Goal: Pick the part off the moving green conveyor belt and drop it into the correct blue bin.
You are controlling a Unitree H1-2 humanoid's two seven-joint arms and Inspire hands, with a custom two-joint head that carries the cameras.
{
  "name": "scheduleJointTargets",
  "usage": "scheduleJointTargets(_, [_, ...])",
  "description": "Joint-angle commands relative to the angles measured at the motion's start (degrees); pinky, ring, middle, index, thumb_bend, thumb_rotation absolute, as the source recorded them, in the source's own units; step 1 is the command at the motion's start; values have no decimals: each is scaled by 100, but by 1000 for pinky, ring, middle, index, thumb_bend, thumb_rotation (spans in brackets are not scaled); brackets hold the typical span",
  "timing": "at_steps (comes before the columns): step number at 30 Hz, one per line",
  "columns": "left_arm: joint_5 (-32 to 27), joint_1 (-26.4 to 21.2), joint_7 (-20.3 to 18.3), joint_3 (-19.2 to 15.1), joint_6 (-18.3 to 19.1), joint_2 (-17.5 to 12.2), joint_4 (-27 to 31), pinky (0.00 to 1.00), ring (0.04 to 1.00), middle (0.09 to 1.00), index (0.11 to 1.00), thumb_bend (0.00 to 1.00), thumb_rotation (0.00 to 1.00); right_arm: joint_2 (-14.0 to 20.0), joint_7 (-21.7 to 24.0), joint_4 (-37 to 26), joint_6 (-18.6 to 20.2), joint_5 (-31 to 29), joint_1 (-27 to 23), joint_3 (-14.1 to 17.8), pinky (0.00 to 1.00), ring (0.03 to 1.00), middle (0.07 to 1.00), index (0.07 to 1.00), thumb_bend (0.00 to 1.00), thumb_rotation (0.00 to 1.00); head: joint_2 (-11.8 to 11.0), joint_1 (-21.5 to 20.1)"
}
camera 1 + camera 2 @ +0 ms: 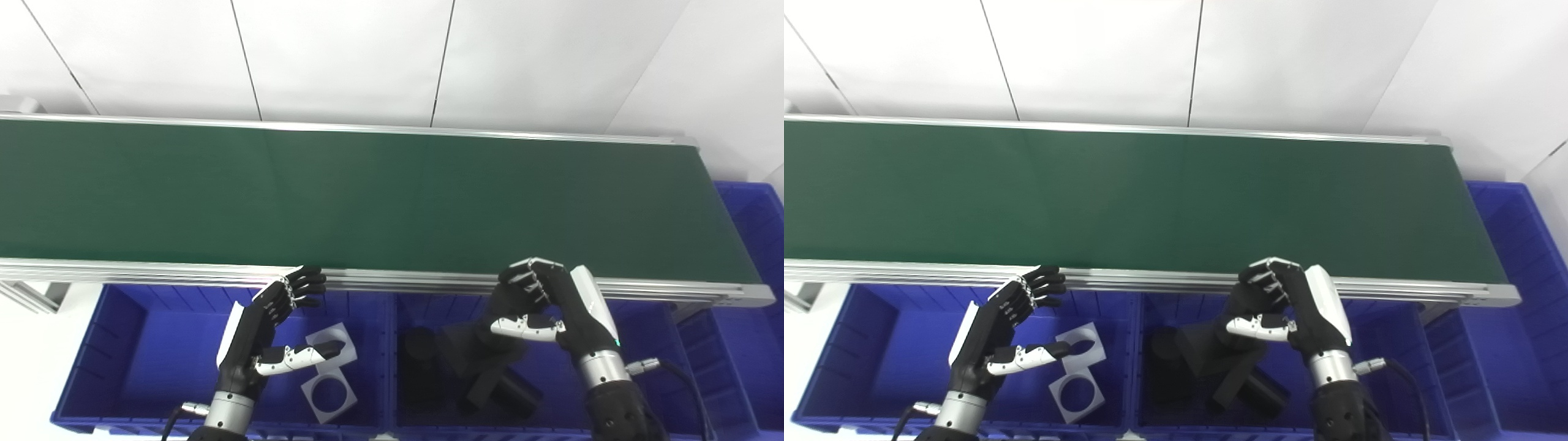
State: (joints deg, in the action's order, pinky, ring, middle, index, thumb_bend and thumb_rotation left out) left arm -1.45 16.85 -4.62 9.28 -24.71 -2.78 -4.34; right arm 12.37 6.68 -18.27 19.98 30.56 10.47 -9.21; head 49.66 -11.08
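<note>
The green conveyor belt (pixel 367 196) runs across the view with no part on it. My right hand (pixel 551 306) hangs over the middle blue bin (pixel 649 349), just in front of the belt's near rail. Its fingers are curled on a black part (pixel 497 306), which is hard to tell from the black parts (pixel 502 392) lying below it. My left hand (pixel 269 331) is open and empty over the left blue bin (pixel 122 343), fingers close together near the rail.
The left bin holds two white square plates with round holes (pixel 331 395). The middle bin holds several black blocks and a black cylinder (pixel 419 361). A third blue bin (pixel 753 233) stands past the belt's right end. A white wall lies behind.
</note>
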Motion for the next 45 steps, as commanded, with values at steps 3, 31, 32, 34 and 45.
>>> scheduleJointTargets(3, [-122, 4, -200, -107, -221, 62, 204, 648, 710, 740, 753, 885, 270, 181, -191, 230, -242, 511, -157, -206, 303, 365, 475, 564, 506, 0, 23, 59])
scheduleJointTargets(31, [204, -115, -392, 32, -212, -205, 292, 709, 760, 792, 804, 868, 250, -166, -619, 246, -2400, -427, 773, -907, 816, 936, 988, 1000, 901, 419, 16, 120])
scheduleJointTargets(32, [180, -107, -399, 33, -211, -206, 271, 710, 760, 792, 804, 868, 249, -166, -618, 296, -2534, -556, 785, -892, 814, 933, 986, 1000, 902, 418, -1, 142])
scheduleJointTargets(34, [172, -83, -391, 28, -216, -203, 238, 716, 761, 792, 804, 870, 251, -179, -607, 371, -2740, -793, 811, -859, 824, 919, 968, 999, 905, 426, -18, 183])
scheduleJointTargets(45, [258, -7, -343, 31, -219, -175, 162, 726, 769, 797, 804, 872, 257, -296, -450, 527, -2839, -1624, 856, -691, 812, 888, 913, 959, 877, 357, -108, 233])
